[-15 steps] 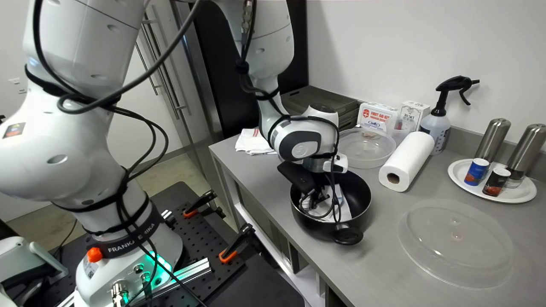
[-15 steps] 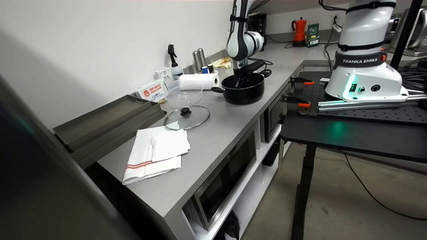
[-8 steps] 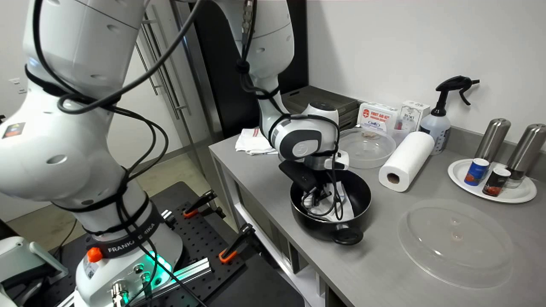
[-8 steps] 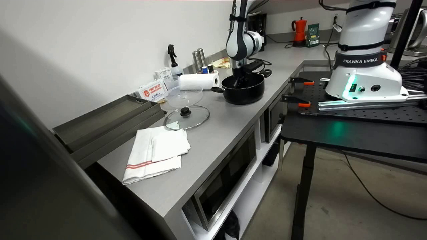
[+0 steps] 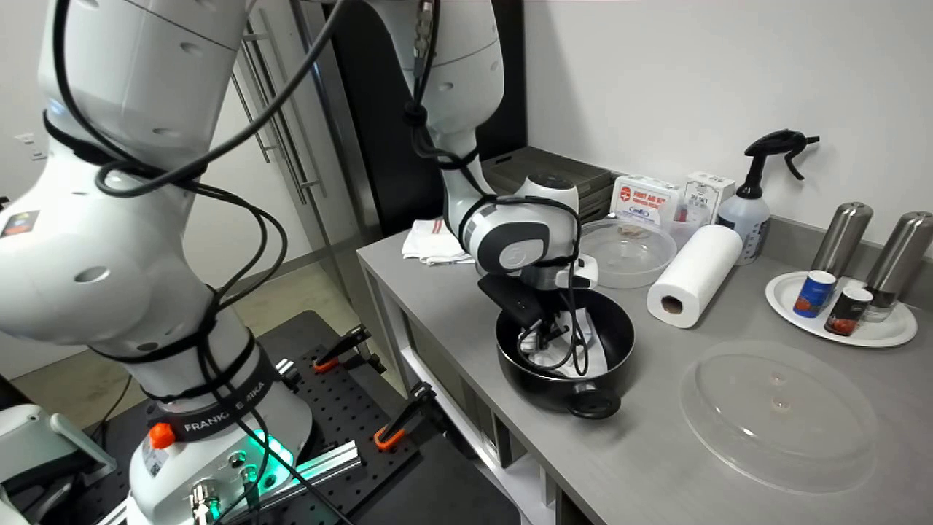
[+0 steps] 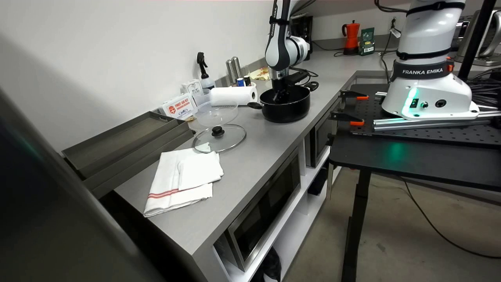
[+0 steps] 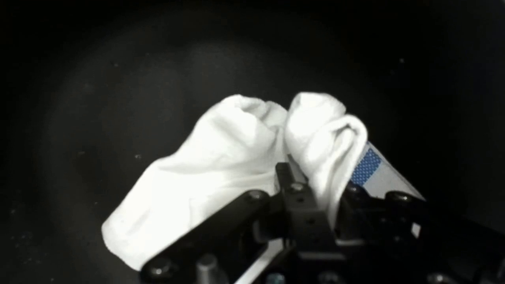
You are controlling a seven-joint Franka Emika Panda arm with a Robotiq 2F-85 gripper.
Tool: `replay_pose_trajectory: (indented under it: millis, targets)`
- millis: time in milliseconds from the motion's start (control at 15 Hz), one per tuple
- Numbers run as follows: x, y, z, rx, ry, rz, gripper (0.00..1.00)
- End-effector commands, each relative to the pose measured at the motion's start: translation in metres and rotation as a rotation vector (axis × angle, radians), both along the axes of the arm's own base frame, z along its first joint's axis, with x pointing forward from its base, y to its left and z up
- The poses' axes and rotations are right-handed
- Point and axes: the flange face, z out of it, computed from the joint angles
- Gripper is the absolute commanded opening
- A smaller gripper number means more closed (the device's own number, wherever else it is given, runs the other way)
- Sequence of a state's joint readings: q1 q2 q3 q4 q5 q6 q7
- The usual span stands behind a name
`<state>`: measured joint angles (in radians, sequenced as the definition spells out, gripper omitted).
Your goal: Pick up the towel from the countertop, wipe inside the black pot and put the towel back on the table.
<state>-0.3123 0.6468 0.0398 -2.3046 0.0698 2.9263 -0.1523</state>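
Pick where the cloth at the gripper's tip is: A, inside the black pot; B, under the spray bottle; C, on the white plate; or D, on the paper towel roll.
A: an exterior view shows the towel down inside the black pot, pinched by the gripper in the wrist view.

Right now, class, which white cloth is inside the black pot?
The rumpled towel, pinched in the gripper; the folded, red-striped pile of cloth lies on the countertop.

Ppr-twl roll [image 5: 696, 275] is lying nr spray btl [image 5: 743, 213]; plate [image 5: 782, 296] is holding 2 sm. capped cans [image 5: 814, 295]; red moka pot [image 6: 351, 37] is standing just beside grn bag [image 6: 366, 41].
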Motion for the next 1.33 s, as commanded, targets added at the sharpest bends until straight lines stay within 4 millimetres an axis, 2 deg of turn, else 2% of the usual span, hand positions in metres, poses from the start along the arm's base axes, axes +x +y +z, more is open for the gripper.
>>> replay_pose_trajectory:
  millis: [0, 400, 1000, 1267]
  targets:
    - [-0.011, 0.006, 0.015, -0.005, -0.03, 0.01, 0.03]
    - [-0.038, 0.011, 0.045, -0.032, -0.069, 0.015, 0.03]
    - [-0.061, 0.012, 0.123, -0.092, -0.223, 0.024, 0.03]
    - [-0.071, 0.022, 0.153, -0.115, -0.288, 0.051, 0.03]
